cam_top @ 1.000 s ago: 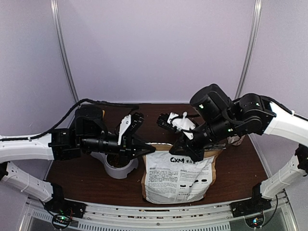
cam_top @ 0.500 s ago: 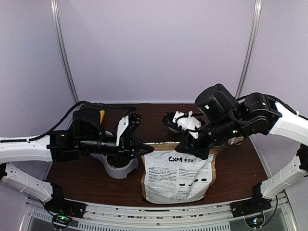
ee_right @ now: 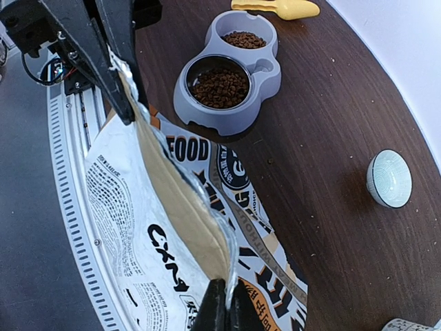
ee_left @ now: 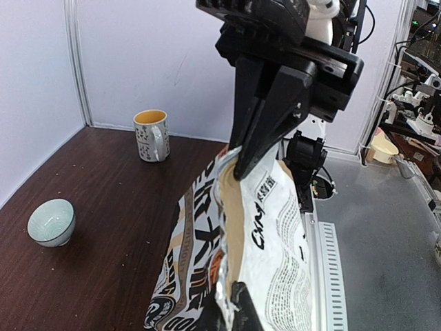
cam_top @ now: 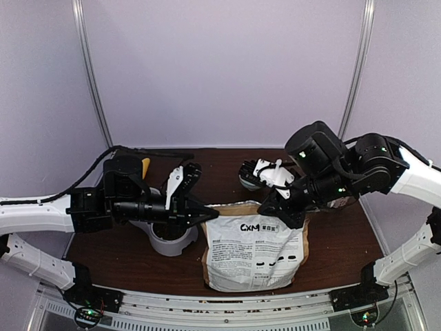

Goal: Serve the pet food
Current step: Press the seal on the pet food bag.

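The silver-white printed bag (cam_top: 251, 252) stands at the table's front middle, its top edge stretched between both grippers. My left gripper (cam_top: 205, 215) is shut on the left end of that edge, and its fingertips (ee_left: 238, 307) pinch the foil. My right gripper (cam_top: 277, 207) is shut near the middle, gripping the edge (ee_right: 224, 303). The bag (ee_right: 158, 214) shows a tan inner lining; no pet food is visible inside it. Pet food (ee_right: 219, 86) fills the larger cup of a grey double bowl (ee_right: 265, 72), and more of it (ee_right: 244, 39) lies in the smaller cup.
The double bowl (cam_top: 180, 247) sits under my left arm, left of the bag. A yellow scoop (ee_right: 275, 8) lies beyond it. A small pale bowl (ee_left: 52, 222) and a yellow-lined mug (ee_left: 151, 134) stand at the back right. A metal rail (cam_top: 227, 314) edges the front.
My right arm has shifted to the right along the bag's top edge. The left arm has barely moved.
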You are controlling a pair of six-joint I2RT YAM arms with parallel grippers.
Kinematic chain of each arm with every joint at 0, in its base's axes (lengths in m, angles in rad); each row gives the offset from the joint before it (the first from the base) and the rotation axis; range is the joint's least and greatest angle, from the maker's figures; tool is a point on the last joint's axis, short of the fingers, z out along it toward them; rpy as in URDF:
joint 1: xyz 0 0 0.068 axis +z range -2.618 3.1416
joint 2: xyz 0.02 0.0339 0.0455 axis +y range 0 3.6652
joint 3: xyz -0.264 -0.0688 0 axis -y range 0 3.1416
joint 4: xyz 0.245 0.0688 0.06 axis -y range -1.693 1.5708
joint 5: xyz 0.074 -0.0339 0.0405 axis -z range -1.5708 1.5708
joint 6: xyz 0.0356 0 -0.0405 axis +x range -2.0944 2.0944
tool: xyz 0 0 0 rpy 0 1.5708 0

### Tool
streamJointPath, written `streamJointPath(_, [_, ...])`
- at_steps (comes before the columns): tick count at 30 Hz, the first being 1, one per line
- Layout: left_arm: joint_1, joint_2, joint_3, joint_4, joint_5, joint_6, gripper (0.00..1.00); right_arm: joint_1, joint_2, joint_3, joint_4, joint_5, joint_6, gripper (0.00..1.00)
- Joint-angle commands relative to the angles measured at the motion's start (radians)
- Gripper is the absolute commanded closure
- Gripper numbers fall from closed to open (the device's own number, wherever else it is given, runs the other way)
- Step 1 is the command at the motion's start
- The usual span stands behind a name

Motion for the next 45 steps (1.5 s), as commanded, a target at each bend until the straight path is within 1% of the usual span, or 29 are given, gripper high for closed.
streamJointPath(1, [0.002,-0.053,0.002,0.030,0.001,-0.002,1.00,-0.029,-0.039,-0.022,-0.098,0.142,0.001,1.00])
streamJointPath(3, [0.002,-0.051,0.009,0.015,-0.006,0.004,1.00,-0.028,-0.051,-0.021,-0.093,0.137,0.004,0.99])
streamJointPath(4, [0.002,-0.044,0.020,-0.004,-0.009,0.010,1.00,-0.029,-0.062,-0.021,-0.090,0.133,0.009,0.93])
streamJointPath(5, [0.002,-0.034,0.040,-0.032,-0.013,0.020,1.00,-0.029,-0.072,-0.022,-0.085,0.129,0.013,0.85])
streamJointPath(6, [0.002,-0.018,0.064,-0.070,-0.016,0.031,0.97,-0.030,-0.084,-0.024,-0.076,0.124,0.016,0.75])
streamJointPath(8, [-0.005,0.026,0.137,-0.155,-0.019,0.056,0.82,-0.034,-0.109,-0.035,-0.053,0.104,0.022,0.58])
streamJointPath(10, [-0.030,0.077,0.207,-0.228,-0.028,0.093,0.68,-0.048,-0.134,-0.052,-0.028,0.065,0.028,0.44])
streamJointPath(11, [-0.039,0.101,0.247,-0.252,-0.028,0.104,0.62,-0.063,-0.150,-0.069,-0.012,0.039,0.034,0.39])
streamJointPath(13, [-0.055,0.139,0.291,-0.276,-0.021,0.118,0.56,-0.100,-0.184,-0.108,0.026,-0.018,0.045,0.30])
streamJointPath(15, [-0.064,0.163,0.318,-0.280,-0.016,0.127,0.51,-0.140,-0.226,-0.148,0.069,-0.077,0.055,0.24])
streamJointPath(18, [-0.070,0.187,0.346,-0.291,-0.007,0.128,0.49,-0.186,-0.292,-0.192,0.131,-0.157,0.072,0.18])
streamJointPath(21, [-0.082,0.215,0.378,-0.336,-0.020,0.135,0.47,-0.219,-0.347,-0.223,0.170,-0.225,0.089,0.16])
streamJointPath(24, [-0.095,0.248,0.418,-0.412,-0.055,0.149,0.46,-0.251,-0.388,-0.250,0.196,-0.278,0.098,0.15])
streamJointPath(25, [-0.099,0.256,0.430,-0.434,-0.063,0.151,0.48,-0.262,-0.398,-0.259,0.202,-0.290,0.099,0.14])
streamJointPath(26, [-0.101,0.262,0.439,-0.450,-0.067,0.153,0.51,-0.271,-0.407,-0.268,0.204,-0.304,0.100,0.14])
streamJointPath(27, [-0.103,0.265,0.445,-0.463,-0.068,0.154,0.58,-0.280,-0.417,-0.276,0.206,-0.315,0.101,0.14])
streamJointPath(28, [-0.104,0.266,0.449,-0.471,-0.072,0.154,0.68,-0.288,-0.424,-0.284,0.207,-0.325,0.103,0.14])
streamJointPath(29, [-0.104,0.264,0.450,-0.477,-0.077,0.154,0.77,-0.293,-0.437,-0.290,0.207,-0.335,0.103,0.11])
streamJointPath(31, [-0.104,0.260,0.450,-0.487,-0.097,0.154,0.89,-0.298,-0.455,-0.306,0.201,-0.352,0.099,0.10])
streamJointPath(33, [-0.104,0.250,0.447,-0.496,-0.121,0.150,0.99,-0.300,-0.472,-0.322,0.196,-0.369,0.095,0.10])
streamJointPath(35, [-0.104,0.233,0.434,-0.495,-0.147,0.145,1.00,-0.299,-0.492,-0.345,0.198,-0.384,0.095,0.10])
streamJointPath(39, [-0.104,0.190,0.397,-0.476,-0.206,0.130,1.00,-0.299,-0.547,-0.415,0.267,-0.412,0.099,0.10])
streamJointPath(45, [-0.104,0.126,0.347,-0.428,-0.229,0.116,1.00,-0.299,-0.604,-0.510,0.363,-0.404,0.073,0.12])
